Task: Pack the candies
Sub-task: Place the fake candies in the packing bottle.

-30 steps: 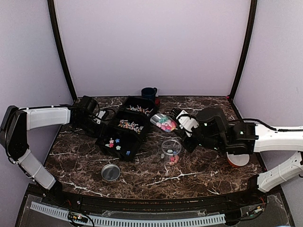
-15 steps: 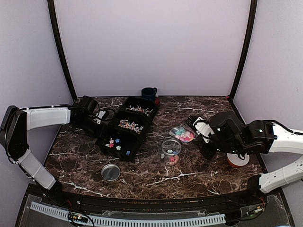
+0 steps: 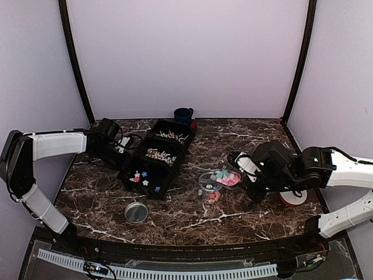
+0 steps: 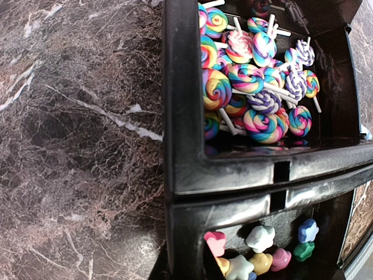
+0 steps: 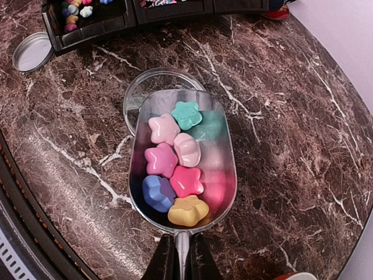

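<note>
Spill risk first. Right tool point(image 5: 178, 258) is clamped on the thin handle of the clear scoop point(image 5: 222, 146), which comes in from 3 o'clock in the top view and hangs with its front lip over the clear jar point(image 5: 129, 99). The jar stands upright just off table point(image 3: 245, 134) centre. The candies point(image 5: 175, 163) to pack, a handful of star pieces in pink, teal, blue and yellow, lie spread from the handle end nearly to the front lip, but my read is that the pour is not yet begun. From the wrist view the scoop lip looks at least as wide as the jar mouth and covers only its 3 o'clock half. If it tips from there, the outer pieces likely slide past the rim and scatter on the marble. A fast tip dumps the whole bunch at once and pieces may bounce out. Nothing braces the jar: a low scoop lip catching the rim could push it over. The handle is narrow, so it could roll in the pinch and skew the pour. Left tool point(image 3: 118, 150) is clenched at 10 o'clock by the black tray point(image 4: 186, 116) of lollipops point(image 4: 250, 87); whether it pinches the tray wall I cannot tell, and it is well apart from the jar. Metal lid point(image 3: 136, 212) lies at 7 o'clock, out of the pour path.
</note>
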